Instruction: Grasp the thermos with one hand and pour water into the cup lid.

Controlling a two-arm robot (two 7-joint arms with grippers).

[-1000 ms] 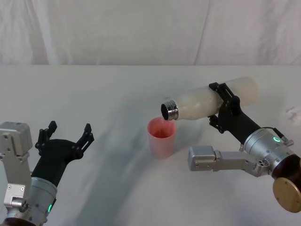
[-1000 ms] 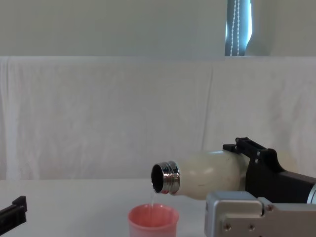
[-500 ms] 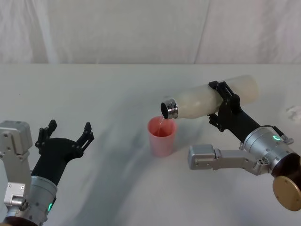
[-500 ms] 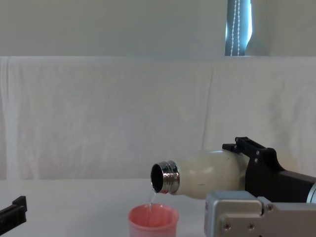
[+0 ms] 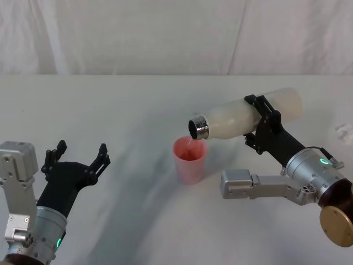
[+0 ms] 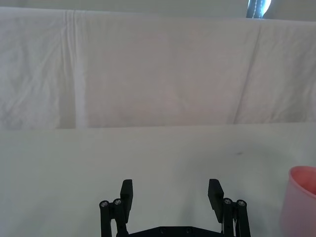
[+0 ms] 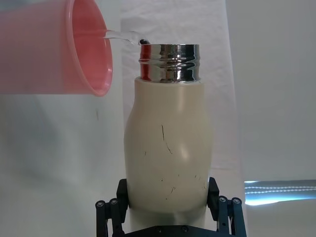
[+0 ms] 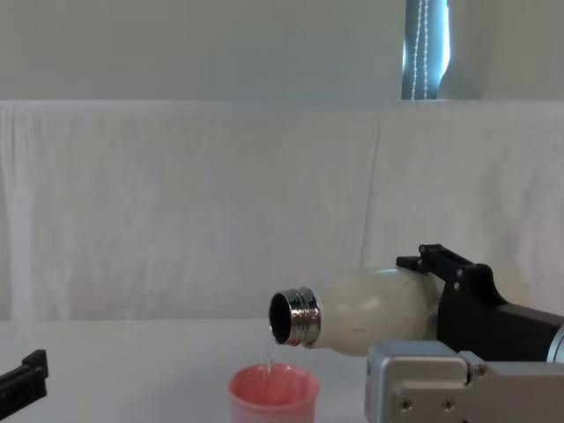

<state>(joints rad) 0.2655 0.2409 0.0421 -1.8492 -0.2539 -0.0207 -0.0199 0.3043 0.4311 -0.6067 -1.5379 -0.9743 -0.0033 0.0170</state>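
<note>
The right gripper has its jaws pinching the thermos, tipped nearly flat just above the cup lid on the bench. Water trickles into it. Left of the cup lid, the left gripper hovers, jaws spread.

A lab-like test setup: white cloth backdrop behind a smooth white table.

The robot's arms are shiny silver with small green lights. Each gripper has black fingers. A grey box has screws.
</note>
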